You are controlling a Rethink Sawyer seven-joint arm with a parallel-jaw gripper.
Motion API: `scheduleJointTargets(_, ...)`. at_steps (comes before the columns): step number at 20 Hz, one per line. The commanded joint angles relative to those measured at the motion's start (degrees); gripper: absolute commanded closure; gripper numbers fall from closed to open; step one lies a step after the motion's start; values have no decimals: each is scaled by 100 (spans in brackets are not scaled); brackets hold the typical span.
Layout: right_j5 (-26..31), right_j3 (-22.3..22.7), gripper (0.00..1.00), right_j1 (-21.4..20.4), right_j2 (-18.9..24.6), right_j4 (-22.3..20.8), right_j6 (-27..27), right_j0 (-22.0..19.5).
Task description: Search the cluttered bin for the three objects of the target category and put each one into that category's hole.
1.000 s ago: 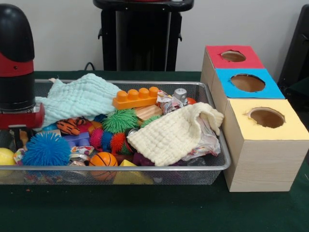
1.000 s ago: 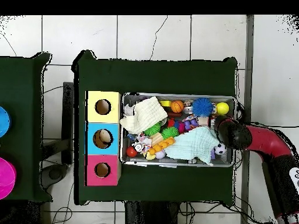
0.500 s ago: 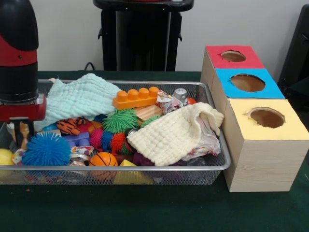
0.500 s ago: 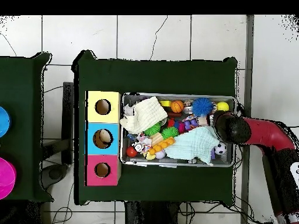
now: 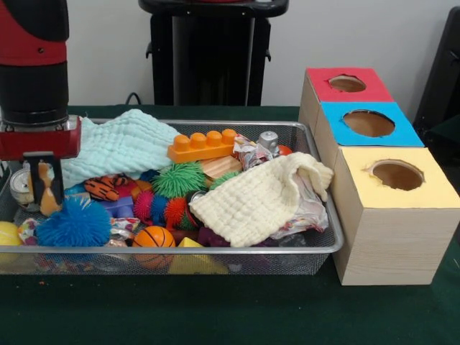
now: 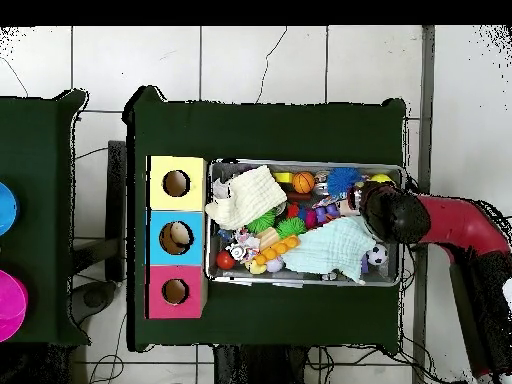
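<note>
My gripper (image 5: 41, 188) hangs over the left end of the wire bin (image 5: 215, 250) in the front view. It is shut on a small orange and cream toy figure (image 5: 47, 195), held just above the clutter. Right below it lies a blue spiky ball (image 5: 72, 223). From overhead, the red arm's black wrist (image 6: 392, 213) covers the gripper at the bin's right end (image 6: 400, 230). Three wooden boxes stand beside the bin, each with a hole on top: yellow (image 5: 397, 175), blue (image 5: 369, 123) and red (image 5: 347, 83).
The bin holds a pale green cloth (image 5: 122, 144), a cream cloth (image 5: 259, 198), an orange block (image 5: 203, 145), a green spiky ball (image 5: 178, 178), a small basketball (image 5: 153, 237), a yellow ball (image 5: 8, 233) and a striped toy (image 5: 100, 188). Something pale lies inside the blue box's hole (image 6: 176, 237).
The arm has risen and shifted to the right in the front view. The small orange toy has come up with it from the bin's left end.
</note>
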Motion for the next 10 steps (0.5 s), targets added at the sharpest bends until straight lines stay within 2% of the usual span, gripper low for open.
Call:
scheduleJointTargets(1, 1025, 433, 100, -428, 430, 439, -895, 291)
scheduleJointTargets(10, 1063, 460, 100, -738, 284, 746, -351, 670)
